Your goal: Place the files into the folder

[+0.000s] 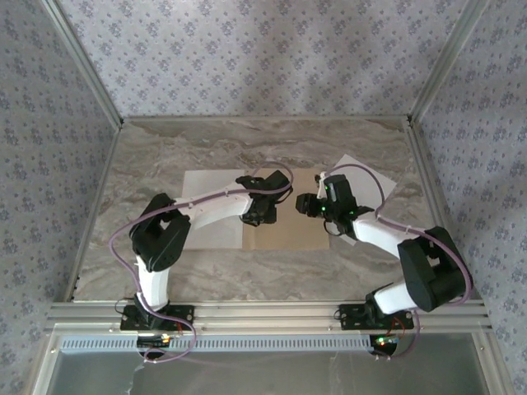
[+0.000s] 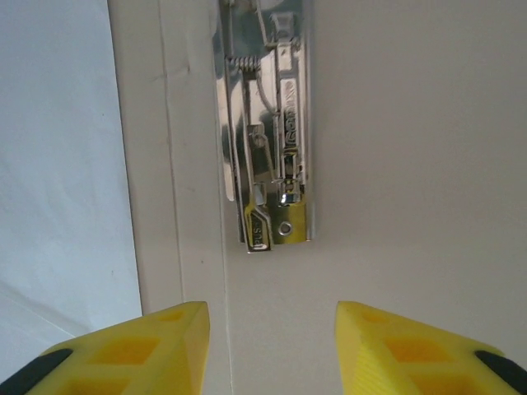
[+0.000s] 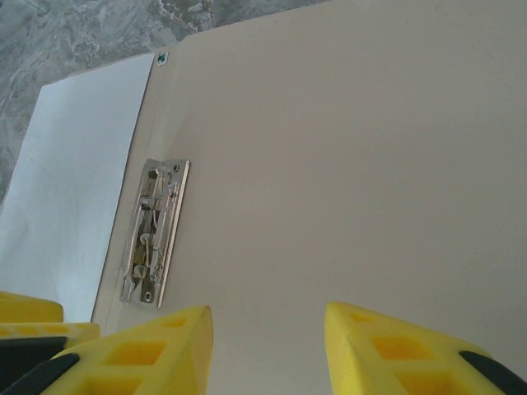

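Observation:
The tan folder [image 1: 290,230] lies flat in the middle of the table, its metal clip [image 2: 268,148] near the crease. One white file [image 1: 210,210] lies against the folder's left side and shows as file [image 2: 58,164] in the left wrist view. A second file [image 1: 364,174] lies at the right, partly under the right arm. My left gripper [image 1: 259,212] hovers open over the folder just below the clip, yellow fingers [image 2: 165,346] apart with nothing between them. My right gripper [image 1: 306,206] is open too, over the folder's bare leaf [image 3: 346,164], right of the clip [image 3: 154,234].
The marble tabletop [image 1: 247,144] is walled by patterned panels behind and on both sides, with aluminium posts at the corners. The two grippers face each other closely over the folder; a yellow piece of the left one [image 3: 29,329] shows at the right wrist view's lower left.

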`<control>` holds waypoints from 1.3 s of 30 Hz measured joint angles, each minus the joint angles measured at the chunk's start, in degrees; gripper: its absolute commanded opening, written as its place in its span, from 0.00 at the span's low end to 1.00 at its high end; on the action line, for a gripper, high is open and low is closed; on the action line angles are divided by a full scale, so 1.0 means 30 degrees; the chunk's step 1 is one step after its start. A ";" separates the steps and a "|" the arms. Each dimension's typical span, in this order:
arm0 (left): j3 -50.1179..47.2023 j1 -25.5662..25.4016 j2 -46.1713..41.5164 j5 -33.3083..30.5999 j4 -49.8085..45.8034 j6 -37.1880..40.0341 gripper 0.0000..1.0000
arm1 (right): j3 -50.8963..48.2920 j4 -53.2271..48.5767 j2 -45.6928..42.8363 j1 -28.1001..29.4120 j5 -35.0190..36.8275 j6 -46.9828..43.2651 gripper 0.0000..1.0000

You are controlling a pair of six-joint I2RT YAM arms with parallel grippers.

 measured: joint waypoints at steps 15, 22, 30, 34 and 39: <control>0.0000 0.0437 0.1056 0.0350 0.0015 -0.0080 0.23 | 0.0481 0.0044 0.1501 -0.0576 -0.0102 0.0073 0.40; 0.0000 0.0736 0.1158 0.0525 0.0284 0.0066 0.21 | 0.0714 0.0044 0.1829 -0.0612 -0.0678 0.0058 0.40; 0.0007 0.0918 0.1239 0.0882 0.0437 0.0350 0.22 | 0.1137 -0.0051 0.2521 -0.0612 -0.0874 0.0058 0.40; 0.0007 0.0976 0.1246 0.1078 0.0583 0.0430 0.19 | 0.1472 -0.0444 0.2943 -0.0612 -0.0874 0.0066 0.39; 0.0007 0.0976 0.1246 0.1093 0.0612 0.0503 0.18 | 0.1829 -0.0823 0.3417 -0.0612 -0.0882 0.0066 0.38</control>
